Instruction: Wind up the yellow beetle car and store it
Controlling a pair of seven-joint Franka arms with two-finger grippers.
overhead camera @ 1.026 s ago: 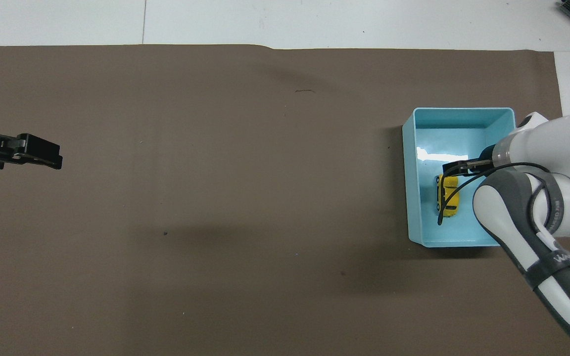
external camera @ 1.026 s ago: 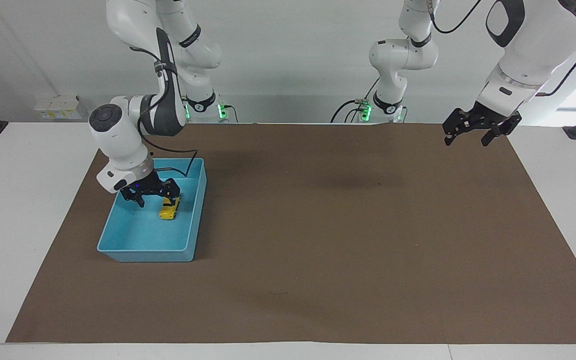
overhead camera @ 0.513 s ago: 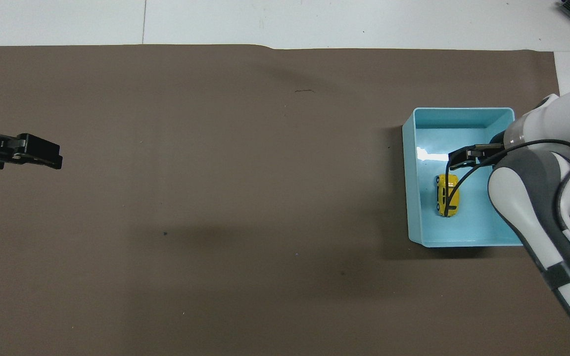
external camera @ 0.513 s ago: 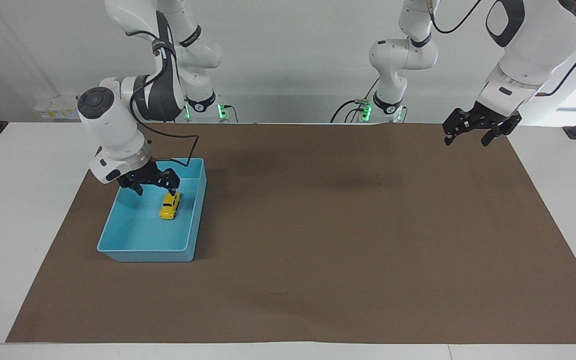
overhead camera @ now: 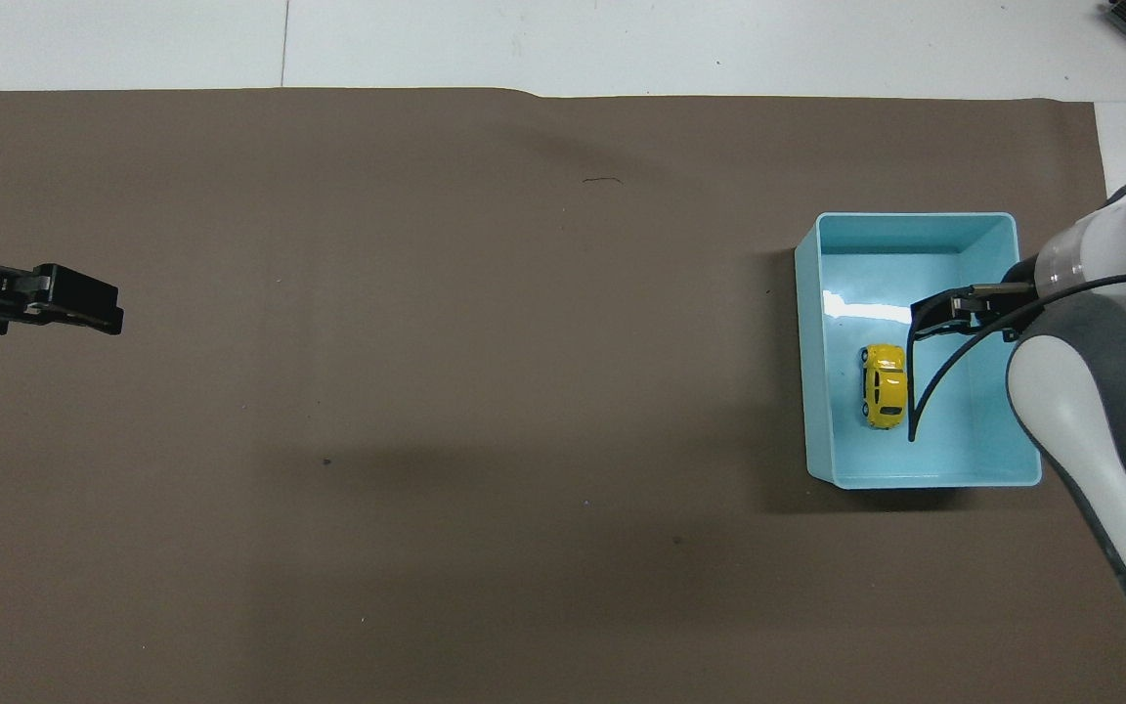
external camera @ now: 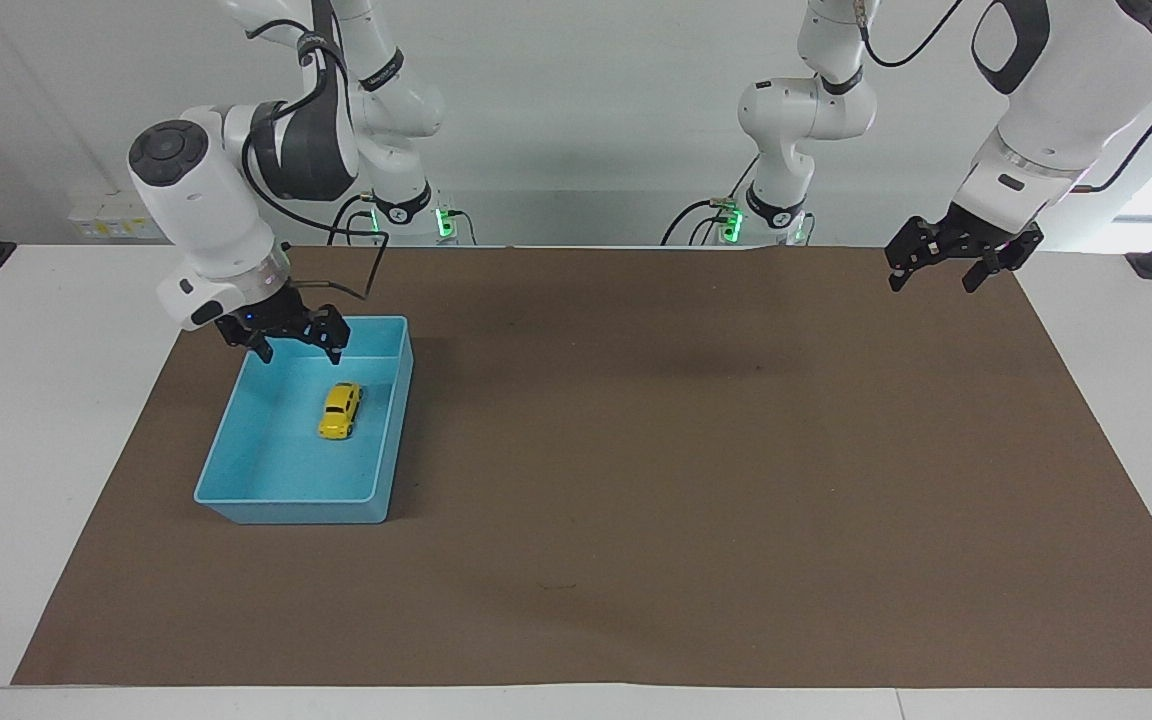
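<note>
The yellow beetle car (external camera: 340,410) lies on the floor of the blue tray (external camera: 286,507), on its wheels. It also shows in the overhead view (overhead camera: 885,384), inside the tray (overhead camera: 814,391). My right gripper (external camera: 298,352) is open and empty, raised over the middle of the tray, apart from the car. In the overhead view the right gripper (overhead camera: 934,318) shows over the tray beside the car. My left gripper (external camera: 946,272) is open and empty and waits in the air over the mat toward the left arm's end; it also shows in the overhead view (overhead camera: 99,306).
A brown mat (external camera: 636,450) covers most of the white table (external camera: 36,400). The tray stands on the mat toward the right arm's end. A black cable (overhead camera: 925,391) from the right arm hangs over the tray.
My right gripper has risen from around the car, nearly straight up. The car stays where it lay in the tray. The left arm has not moved.
</note>
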